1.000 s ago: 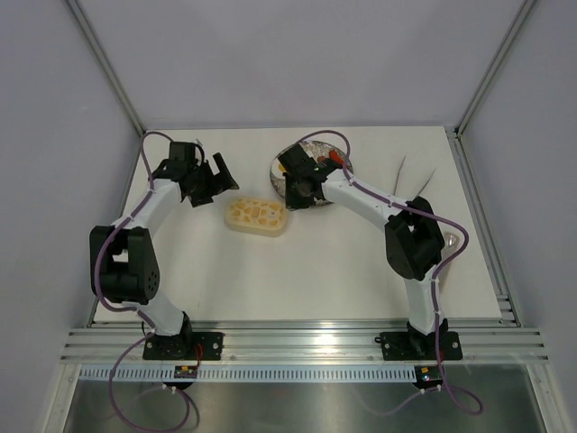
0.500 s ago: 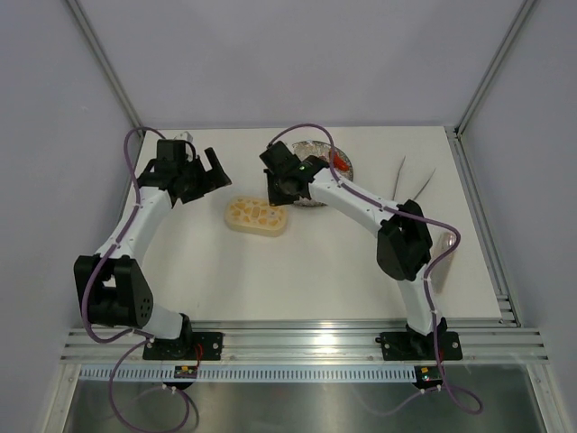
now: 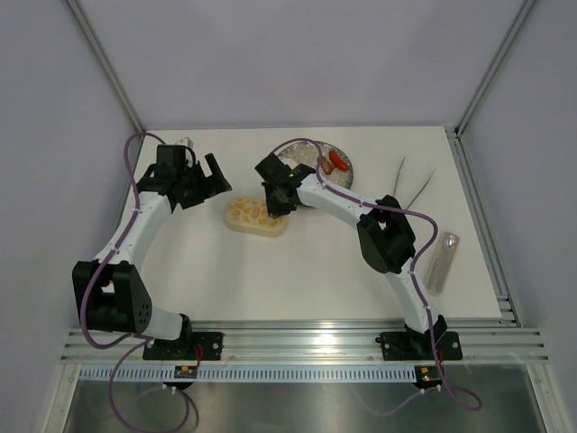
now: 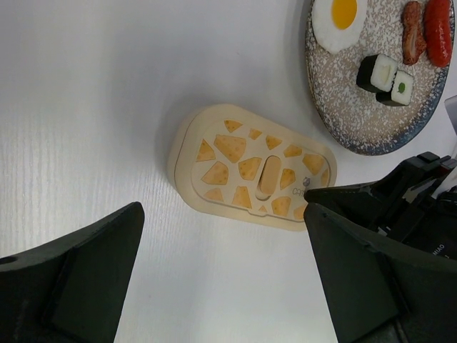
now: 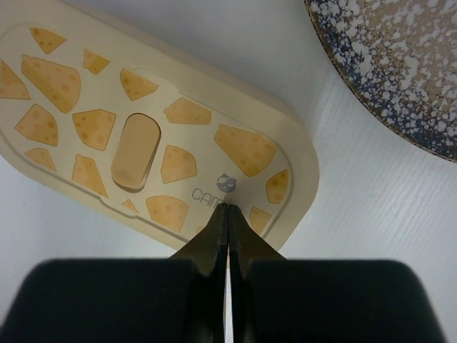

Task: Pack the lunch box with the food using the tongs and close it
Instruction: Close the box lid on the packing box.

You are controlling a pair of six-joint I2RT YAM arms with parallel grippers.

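Two claws flank the lunch box [image 3: 256, 216], which lies with its lid on at the middle of the worktop [image 3: 297, 271]. The left claw [image 3: 206, 178] hangs fully released just to the left of it, apart from it. The right claw [image 5: 228, 209], clenched on nothing, points its tips at the lid's right end. One second ago this claw was over the plate [image 3: 317, 159]; the box has not moved.
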